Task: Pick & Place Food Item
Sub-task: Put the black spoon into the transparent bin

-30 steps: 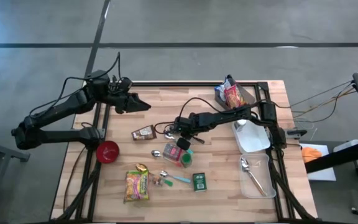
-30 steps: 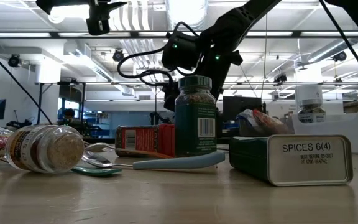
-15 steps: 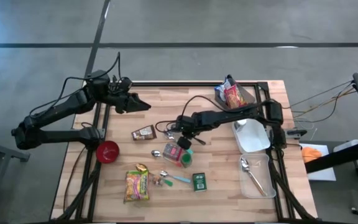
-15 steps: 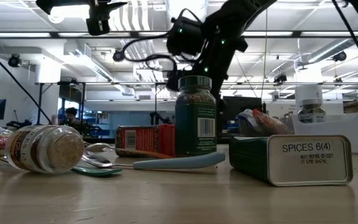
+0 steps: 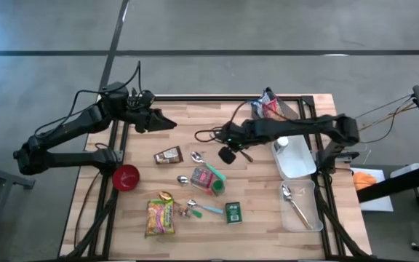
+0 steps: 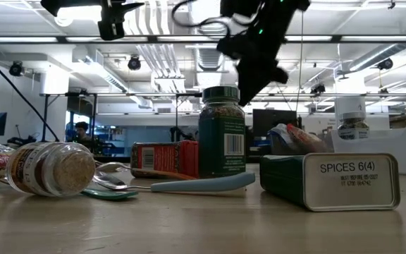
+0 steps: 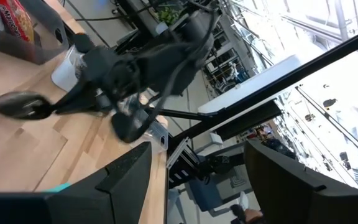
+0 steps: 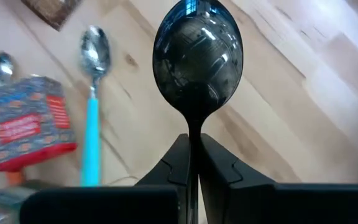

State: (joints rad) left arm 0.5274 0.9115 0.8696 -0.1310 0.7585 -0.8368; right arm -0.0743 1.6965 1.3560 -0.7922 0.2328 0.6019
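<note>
Spoon (image 8: 196,59) and claw were joined: the right claw (image 8: 193,163) had its 2 fingers pressed together on the thin handle of a black spoon, whose glossy bowl stood out straight beyond the fingertips. In the high view the right claw (image 5: 233,145) hung above the middle of the bench (image 5: 195,116), with the dark spoon bowl (image 5: 227,155) just below it toward the near side and off the wood. The low view showed that claw (image 6: 254,53) up in the air above the green jar (image 6: 221,132).

Beyond the spoon bowl, down on the bench, lay a spoon with a light blue handle (image 8: 93,106) and, beside it, a red and blue packet (image 8: 31,127).

The left claw (image 5: 167,122) waited over the far left part of the bench, well apart from the spoon; its 2 fingers (image 7: 123,180) stood spread with nothing between them.

Other things on the bench: a red bowl (image 5: 126,177) at the left edge, a yellow noodle packet (image 5: 160,216) near the front, a small green tin (image 5: 233,212), a brown packet (image 5: 169,155), a snack bag (image 5: 271,110) in the far right corner, and a white and a clear container at the right, the nearer one (image 5: 313,218) holding a metal spoon (image 5: 294,204).
</note>
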